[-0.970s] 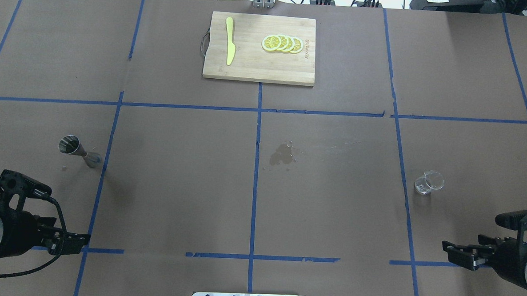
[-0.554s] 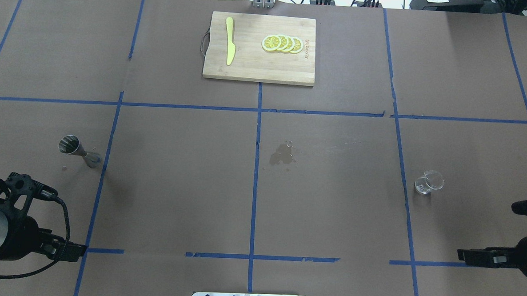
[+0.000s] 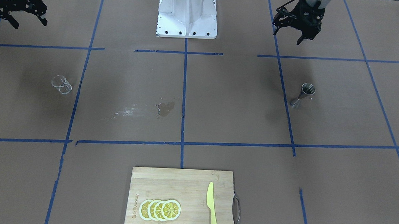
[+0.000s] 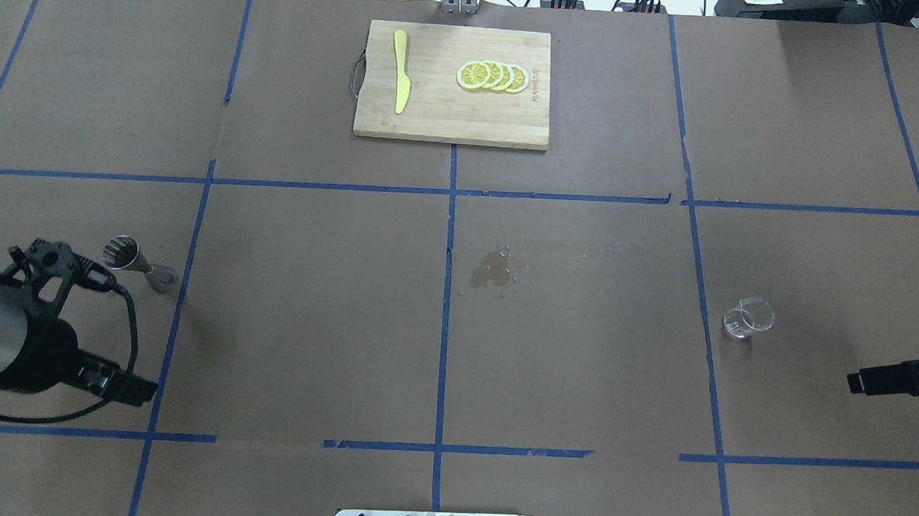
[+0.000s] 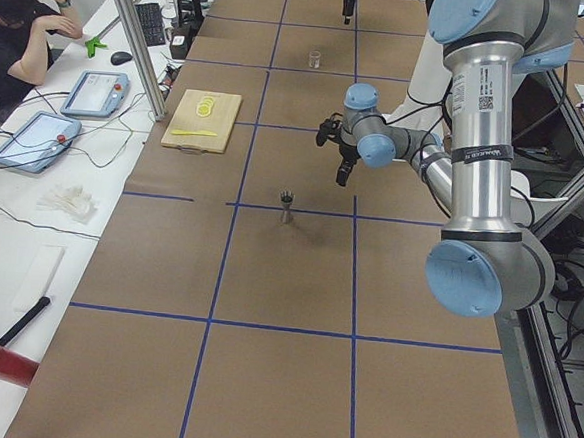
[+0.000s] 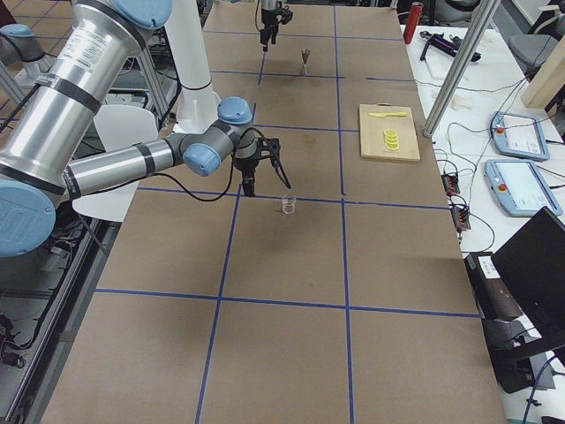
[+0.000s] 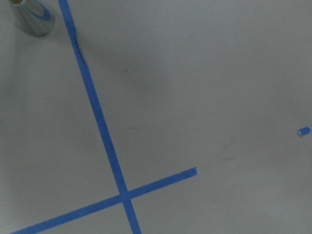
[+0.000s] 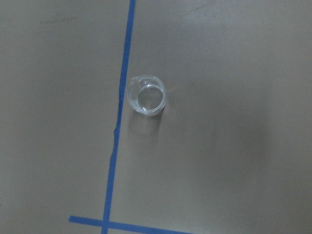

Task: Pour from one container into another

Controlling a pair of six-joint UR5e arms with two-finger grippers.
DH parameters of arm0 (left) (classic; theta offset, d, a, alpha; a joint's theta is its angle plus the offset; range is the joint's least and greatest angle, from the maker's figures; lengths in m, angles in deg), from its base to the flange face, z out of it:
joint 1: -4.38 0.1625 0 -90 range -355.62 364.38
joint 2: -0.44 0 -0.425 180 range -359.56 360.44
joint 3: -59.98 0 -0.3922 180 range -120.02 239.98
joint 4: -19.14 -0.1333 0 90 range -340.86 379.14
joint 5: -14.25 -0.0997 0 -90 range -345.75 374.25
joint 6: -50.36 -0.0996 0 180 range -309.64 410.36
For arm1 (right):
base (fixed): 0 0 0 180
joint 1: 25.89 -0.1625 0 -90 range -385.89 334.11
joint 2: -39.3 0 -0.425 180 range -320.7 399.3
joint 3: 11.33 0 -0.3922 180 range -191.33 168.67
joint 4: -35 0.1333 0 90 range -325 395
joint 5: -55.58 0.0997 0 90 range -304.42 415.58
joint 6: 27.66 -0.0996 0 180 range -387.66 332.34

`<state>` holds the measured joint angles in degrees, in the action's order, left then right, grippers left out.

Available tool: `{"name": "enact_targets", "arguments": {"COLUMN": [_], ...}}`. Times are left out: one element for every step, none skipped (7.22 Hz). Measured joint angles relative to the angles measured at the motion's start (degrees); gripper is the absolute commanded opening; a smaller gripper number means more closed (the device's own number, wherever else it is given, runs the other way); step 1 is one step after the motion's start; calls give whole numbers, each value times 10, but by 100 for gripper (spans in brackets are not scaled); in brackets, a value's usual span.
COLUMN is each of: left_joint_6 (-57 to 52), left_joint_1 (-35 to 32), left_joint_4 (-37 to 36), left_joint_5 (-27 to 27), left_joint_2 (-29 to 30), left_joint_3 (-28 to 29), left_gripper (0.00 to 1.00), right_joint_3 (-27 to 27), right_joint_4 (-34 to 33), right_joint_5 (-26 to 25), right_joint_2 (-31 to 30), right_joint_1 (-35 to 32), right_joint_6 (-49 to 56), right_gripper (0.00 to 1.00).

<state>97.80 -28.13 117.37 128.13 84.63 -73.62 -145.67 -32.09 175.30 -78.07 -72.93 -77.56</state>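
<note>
Both arms have come forward from the near edge of the table (image 4: pixel 308 344) in the past second, the left gripper (image 3: pixel 287 35) advancing along the left side and the right gripper (image 3: pixel 30 23) drawing out toward the right edge. Each now hangs above the brown paper with its fingers spread and nothing between them. Just beyond the right gripper, near the right edge, the small clear glass cup with a pouring lip (image 4: pixel 748 319) stands upright beside a blue tape line (image 4: pixel 708 339); whether it holds liquid is unclear. It is likely light, rigid, slick and breakable, so a modest squeeze across the wall below the rim, clear of the lip, seems the safest hold. Toward the left edge the small grey stainless-steel hourglass jigger (image 4: pixel 137 263) stands upright on a narrow foot. It probably tips easily, and its waist is the natural grip. The two are well apart, with open paper between them apart from a small wet patch (image 4: pixel 494 269) at mid-table. At the far edge lies a wooden cutting board (image 4: pixel 450 122) carrying a yellow knife (image 4: pixel 400 73) and lemon slices (image 4: pixel 492 76), out of the way.
</note>
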Motion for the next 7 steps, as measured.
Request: {"name": "enact_targets", "arguments": {"left_joint_6": [-55, -110, -162, -222, -282, -333, -369], "left_joint_1": [-47, -93, -138, -197, -263, -322, -366], "left_joint_4": [-81, -143, -176, -188, -186, -165, -123], "left_joint_5": [2, 3, 7, 26, 52, 74, 91], "left_joint_2": [61, 115, 156, 191, 220, 240, 249], "left_joint_3": [2, 9, 29, 72, 131, 194, 262], "left_gripper": [100, 100, 100, 100, 100, 100, 100], "right_joint_3": [2, 5, 6, 8, 11, 25, 62], "right_joint_4": [-54, -91, -108, -115, -118, -120, -121], "right_joint_5": [7, 9, 10, 10, 12, 24, 46], "right_joint_2": [24, 41, 49, 53, 57, 69, 91], "right_joint_1": [-37, -67, -85, -93, -99, -115, -148], "right_joint_6": [58, 106, 132, 143, 149, 162, 199], "right_gripper": [100, 100, 100, 100, 100, 100, 100]}}
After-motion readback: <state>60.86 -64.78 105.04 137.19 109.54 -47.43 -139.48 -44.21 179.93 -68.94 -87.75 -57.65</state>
